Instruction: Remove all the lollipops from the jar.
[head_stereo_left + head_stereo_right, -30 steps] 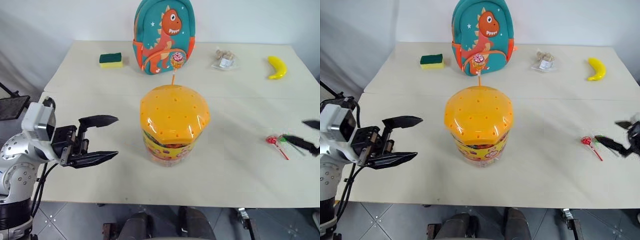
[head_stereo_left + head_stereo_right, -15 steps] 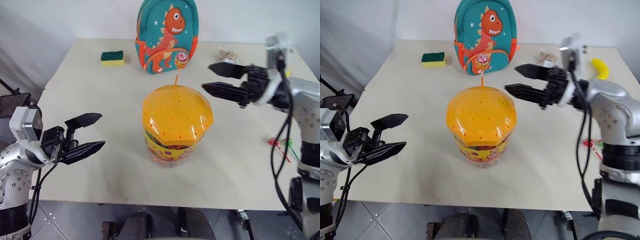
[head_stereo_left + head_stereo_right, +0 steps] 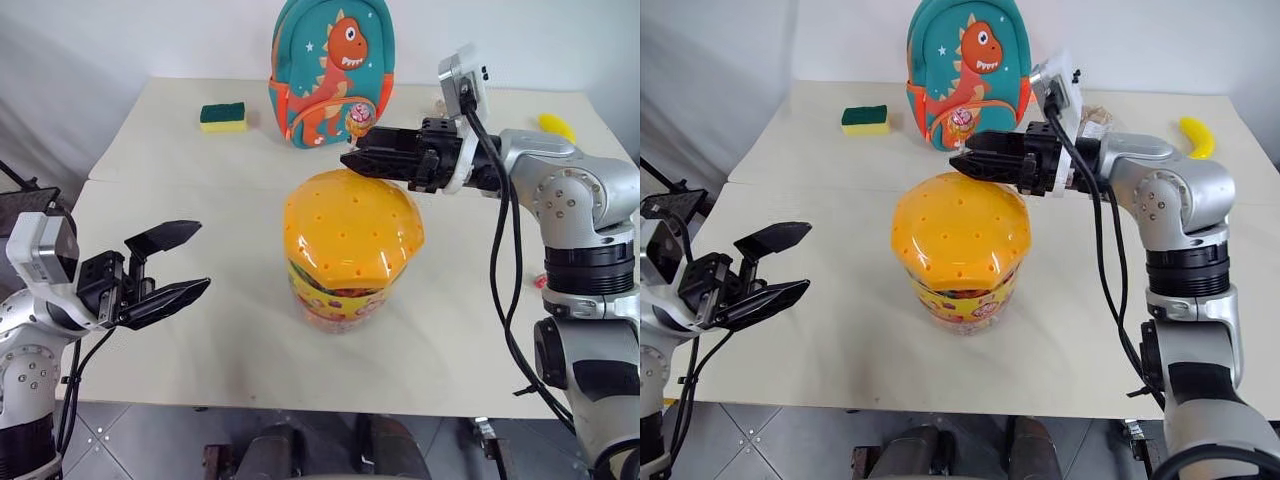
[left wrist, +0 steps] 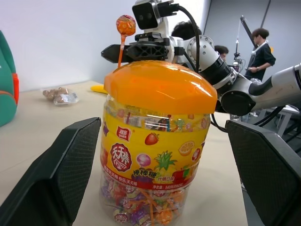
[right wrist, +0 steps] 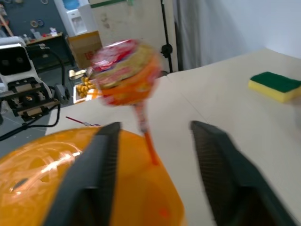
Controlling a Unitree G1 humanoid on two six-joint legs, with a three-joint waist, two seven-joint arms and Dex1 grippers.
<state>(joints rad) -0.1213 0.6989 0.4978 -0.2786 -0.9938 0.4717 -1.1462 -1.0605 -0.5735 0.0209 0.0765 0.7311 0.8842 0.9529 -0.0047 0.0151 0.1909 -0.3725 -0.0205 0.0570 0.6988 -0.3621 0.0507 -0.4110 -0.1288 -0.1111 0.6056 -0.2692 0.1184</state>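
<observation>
The jar (image 3: 345, 250) stands mid-table, with a glossy orange domed lid (image 3: 350, 225) and a printed yellow body. One lollipop (image 3: 358, 118) in an orange-pink wrapper sticks upright out of a hole at the lid's far edge. My right gripper (image 3: 349, 160) reaches in level from the right, open, its fingers (image 5: 96, 174) on either side of the stick (image 5: 146, 139) with gaps showing. My left gripper (image 3: 168, 263) hangs open and empty, left of the jar. A small red lollipop (image 3: 541, 284) lies on the table behind my right arm.
A teal dinosaur backpack (image 3: 330, 70) stands just behind the jar. A green-yellow sponge (image 3: 221, 117) lies at the back left, a banana (image 3: 1195, 135) and a clear packet (image 3: 1095, 118) at the back right. A person (image 4: 258, 47) stands beyond the table.
My right arm has swung in from the table's right side to the far edge of the lid, and its fingers have narrowed around the lollipop's stick. The left gripper has shifted slightly left, away from the jar.
</observation>
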